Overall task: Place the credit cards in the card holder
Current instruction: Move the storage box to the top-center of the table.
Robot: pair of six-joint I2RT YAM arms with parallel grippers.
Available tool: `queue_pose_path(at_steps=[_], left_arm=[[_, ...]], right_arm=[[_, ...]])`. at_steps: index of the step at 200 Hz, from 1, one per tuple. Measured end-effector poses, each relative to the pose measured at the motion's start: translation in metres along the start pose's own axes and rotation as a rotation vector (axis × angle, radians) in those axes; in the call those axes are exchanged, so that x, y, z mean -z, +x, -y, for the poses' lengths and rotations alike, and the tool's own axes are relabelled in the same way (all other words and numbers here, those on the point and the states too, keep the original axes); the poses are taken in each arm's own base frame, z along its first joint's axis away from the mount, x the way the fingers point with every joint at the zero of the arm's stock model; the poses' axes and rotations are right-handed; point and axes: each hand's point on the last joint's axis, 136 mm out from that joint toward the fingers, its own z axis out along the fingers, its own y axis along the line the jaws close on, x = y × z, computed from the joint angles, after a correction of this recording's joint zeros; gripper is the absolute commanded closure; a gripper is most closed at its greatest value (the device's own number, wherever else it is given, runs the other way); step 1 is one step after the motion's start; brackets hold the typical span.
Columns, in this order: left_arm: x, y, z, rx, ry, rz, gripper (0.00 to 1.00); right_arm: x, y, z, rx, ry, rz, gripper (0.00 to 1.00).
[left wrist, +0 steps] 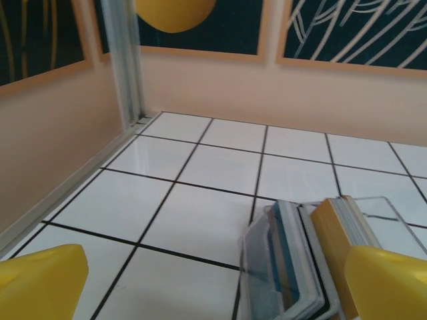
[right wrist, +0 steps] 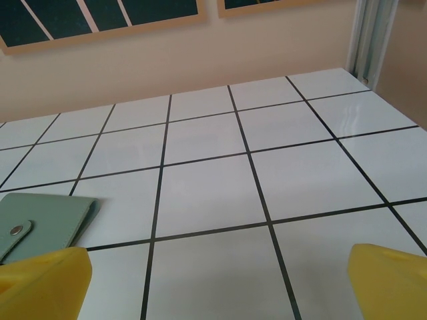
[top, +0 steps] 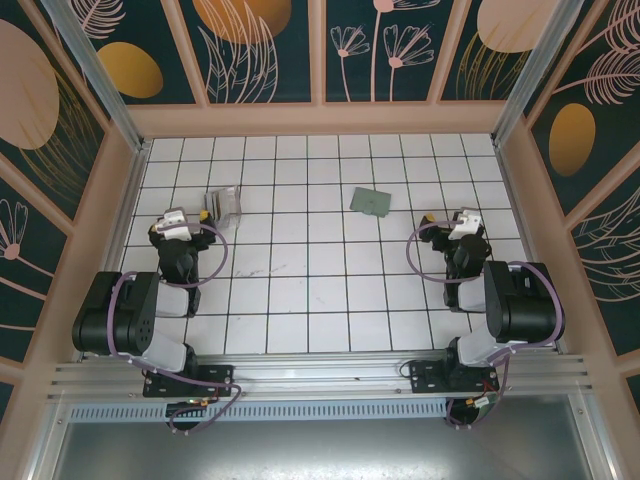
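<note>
Presently my left claw (left wrist: 215, 283) and right claw (right wrist: 217, 283) stand open, empty. Cards (left wrist: 331, 230), on edge in the box (left wrist: 263, 267), sit near my left claw at two o'clock.

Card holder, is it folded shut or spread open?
Folded shut: the card holder lies flat, snap tab lying over its cover, no inner slots showing.

I'm seeing clear plastic box (top: 224, 203) sitting on white tiled table (top: 300, 290), far left. Floral wall panels (top: 265, 50) wrapping around, aluminium post (top: 92, 70) standing in corner.
</note>
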Motion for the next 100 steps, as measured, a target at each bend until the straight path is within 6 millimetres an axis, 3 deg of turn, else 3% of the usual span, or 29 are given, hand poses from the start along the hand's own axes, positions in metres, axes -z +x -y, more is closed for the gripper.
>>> queue_pose_path(at_steps=[62, 74, 88, 100], left_arm=[[0.007, -0.010, -0.010, 0.017, -0.056, 0.000, 0.01], [0.008, -0.029, -0.013, 0.029, -0.079, 0.010, 0.01], [0.013, -0.071, -0.013, 0.064, -0.086, 0.081, 0.01], [0.021, -0.106, -0.013, 0.128, -0.087, 0.149, 0.01]], right_arm=[[0.000, 0.000, 0.000, -0.001, -0.002, -0.001, 0.01], [0.000, 0.002, 0.002, -0.005, 0.007, -0.013, 0.01], [-0.002, 0.000, 0.006, -0.017, 0.028, -0.039, 0.01], [-0.005, -0.016, 0.012, -0.041, 0.068, -0.039, 0.01]])
